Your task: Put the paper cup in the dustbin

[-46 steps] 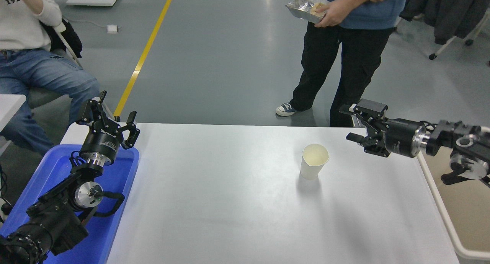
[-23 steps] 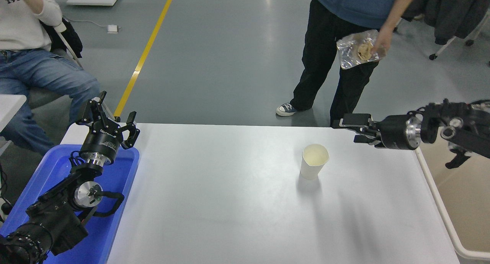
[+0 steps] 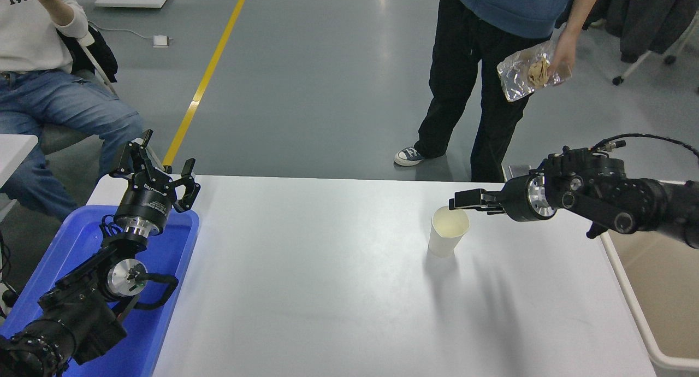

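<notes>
White paper cup point(image 3: 449, 232) stands upright, mouth seemingly tilted toward camera.

Before you is a white table point(image 3: 338, 289) with a smooth, matte top, filling the lower part of the head view. A small white paper cup point(image 3: 449, 231) stands upright on it, right of centre toward the far edge, mouth open upward. At your left, a bright blue tray point(image 3: 164, 311) overlaps the table's left edge. A grey floor point(image 3: 327, 93) lies beyond.
</notes>
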Controlling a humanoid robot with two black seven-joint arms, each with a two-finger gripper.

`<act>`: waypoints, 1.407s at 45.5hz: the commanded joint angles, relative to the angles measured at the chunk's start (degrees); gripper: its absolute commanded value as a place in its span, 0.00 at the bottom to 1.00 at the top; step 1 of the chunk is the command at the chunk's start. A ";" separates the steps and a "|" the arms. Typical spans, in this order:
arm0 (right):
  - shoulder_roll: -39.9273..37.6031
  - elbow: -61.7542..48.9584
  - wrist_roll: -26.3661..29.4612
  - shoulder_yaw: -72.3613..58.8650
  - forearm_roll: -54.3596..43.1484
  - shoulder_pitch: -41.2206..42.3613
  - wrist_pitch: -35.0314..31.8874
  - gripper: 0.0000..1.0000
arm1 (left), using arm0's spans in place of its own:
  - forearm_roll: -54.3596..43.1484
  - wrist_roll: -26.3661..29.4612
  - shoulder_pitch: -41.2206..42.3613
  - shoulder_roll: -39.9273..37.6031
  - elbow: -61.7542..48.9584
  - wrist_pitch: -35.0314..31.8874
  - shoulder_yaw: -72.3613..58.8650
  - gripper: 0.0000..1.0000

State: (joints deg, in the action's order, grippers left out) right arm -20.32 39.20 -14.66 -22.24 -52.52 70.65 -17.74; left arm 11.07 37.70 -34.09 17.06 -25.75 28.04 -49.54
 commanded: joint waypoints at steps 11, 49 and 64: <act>6.08 -7.12 -0.37 -5.97 -0.75 -3.24 4.12 1.00 | 0.00 0.00 0.08 -0.01 0.00 0.00 -0.03 1.00; 9.34 -16.62 -6.87 -6.06 -0.57 -8.95 5.26 0.63 | 0.00 0.00 -0.01 -0.01 0.00 0.00 -0.03 1.00; 9.34 -16.35 -6.96 -6.15 -0.57 -9.04 5.09 0.00 | 0.00 0.00 -0.01 -0.01 0.00 0.00 -0.03 1.00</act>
State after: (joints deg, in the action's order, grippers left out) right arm -11.08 22.90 -21.40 -28.40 -53.10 61.84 -12.51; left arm 11.07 37.71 -34.07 17.05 -25.75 28.04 -49.56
